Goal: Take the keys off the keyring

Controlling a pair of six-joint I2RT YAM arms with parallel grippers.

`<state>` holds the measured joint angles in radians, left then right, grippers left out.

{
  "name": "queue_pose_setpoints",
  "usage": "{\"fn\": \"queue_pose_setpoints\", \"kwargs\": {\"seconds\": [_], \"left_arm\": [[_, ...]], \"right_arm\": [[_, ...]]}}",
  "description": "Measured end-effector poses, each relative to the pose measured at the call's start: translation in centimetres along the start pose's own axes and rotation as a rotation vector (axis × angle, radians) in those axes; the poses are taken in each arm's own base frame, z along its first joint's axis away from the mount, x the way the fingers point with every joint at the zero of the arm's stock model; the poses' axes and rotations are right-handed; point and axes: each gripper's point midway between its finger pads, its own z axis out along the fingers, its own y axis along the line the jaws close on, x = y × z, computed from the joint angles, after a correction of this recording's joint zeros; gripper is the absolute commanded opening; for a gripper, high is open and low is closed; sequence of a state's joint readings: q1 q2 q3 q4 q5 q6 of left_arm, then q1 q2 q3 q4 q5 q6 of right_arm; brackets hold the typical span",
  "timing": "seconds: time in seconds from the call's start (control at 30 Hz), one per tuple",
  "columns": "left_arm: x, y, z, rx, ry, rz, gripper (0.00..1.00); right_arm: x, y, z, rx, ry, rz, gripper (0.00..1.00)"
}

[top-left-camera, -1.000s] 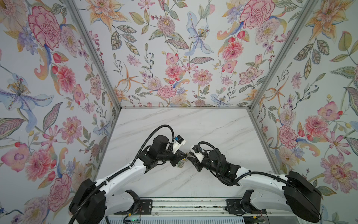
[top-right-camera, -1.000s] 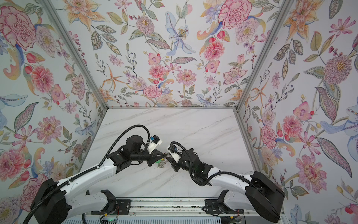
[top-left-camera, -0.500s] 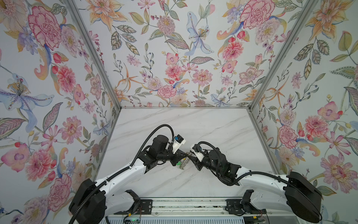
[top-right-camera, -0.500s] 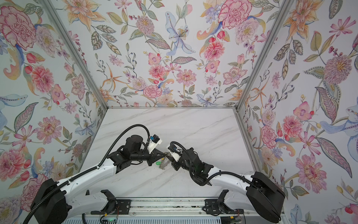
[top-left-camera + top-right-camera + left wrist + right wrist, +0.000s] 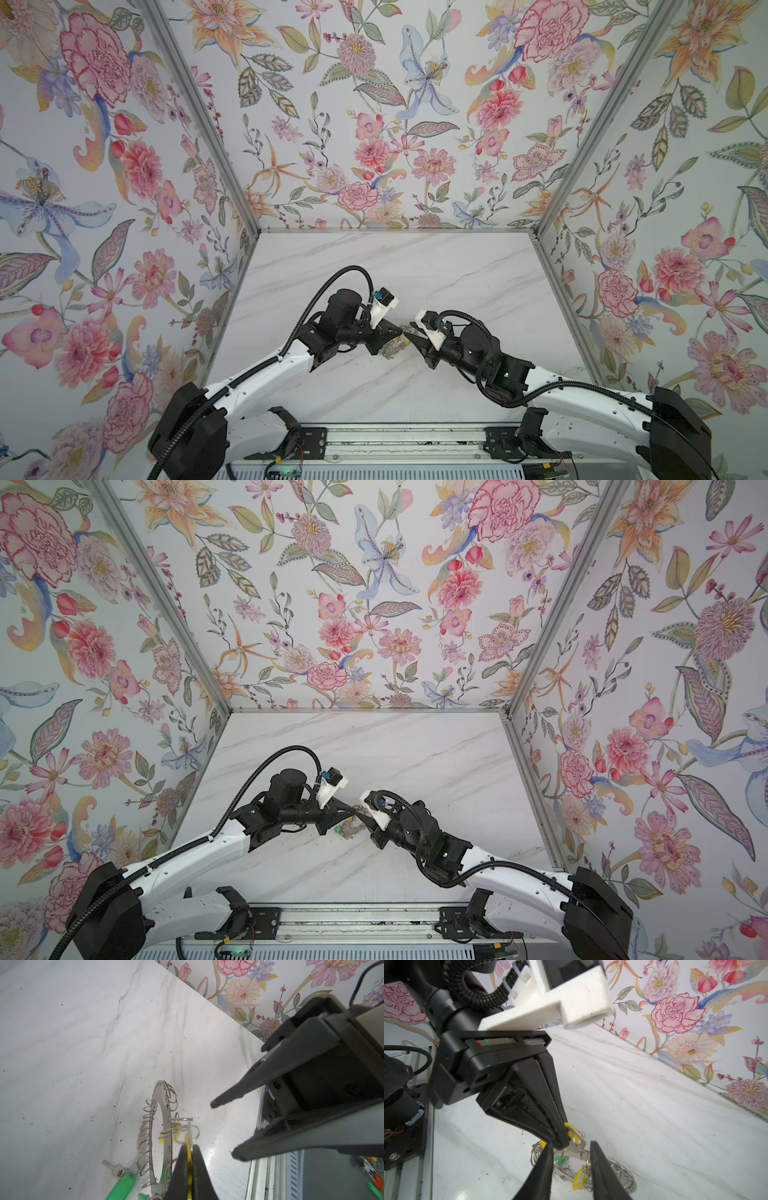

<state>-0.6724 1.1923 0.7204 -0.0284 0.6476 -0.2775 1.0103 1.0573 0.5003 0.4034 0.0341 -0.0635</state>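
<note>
I note the left gripper (image 5: 566, 1142) clenched on a yellow-tagged key (image 5: 576, 1142); right gripper (image 5: 571, 1159) parted just short of its split ring (image 5: 188, 1136), which needs unthreading from the keyring (image 5: 164, 1118).

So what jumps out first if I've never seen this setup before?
Probably the loud floral walls boxing in a white marble table. Then the two black-and-white arms meeting near the table's middle, where the left gripper is shut on a yellow-tagged key and the right gripper is just short of it with fingers apart. Beneath them sits the keyring, a grey metal disc fringed with wire loops, with a green tag lying beside it.
</note>
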Motion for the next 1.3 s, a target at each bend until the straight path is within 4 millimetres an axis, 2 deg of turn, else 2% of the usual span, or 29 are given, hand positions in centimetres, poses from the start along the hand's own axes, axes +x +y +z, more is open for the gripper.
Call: {"fn": "queue_pose_setpoints", "kwargs": {"seconds": [0.37,0.53,0.73,1.3], "left_arm": [[0.0,0.1,0.0,-0.005,0.001,-0.001,0.0],[0.0,0.2,0.0,-0.007,-0.002,-0.003,0.0],[0.0,0.1,0.0,-0.003,-0.002,-0.002,0.0],[-0.2,0.3,-0.1,-0.009,-0.008,-0.001,0.0]], "right_arm": [[3.2,0.7,1.6,-0.04,0.089,0.035,0.31],[4.0,-0.3,2.0,-0.028,0.11,0.059,0.32],[3.7,-1.3,2.1,-0.015,0.104,0.069,0.32],[3.8,-1.0,3.2,-0.03,0.14,0.028,0.27]]}}
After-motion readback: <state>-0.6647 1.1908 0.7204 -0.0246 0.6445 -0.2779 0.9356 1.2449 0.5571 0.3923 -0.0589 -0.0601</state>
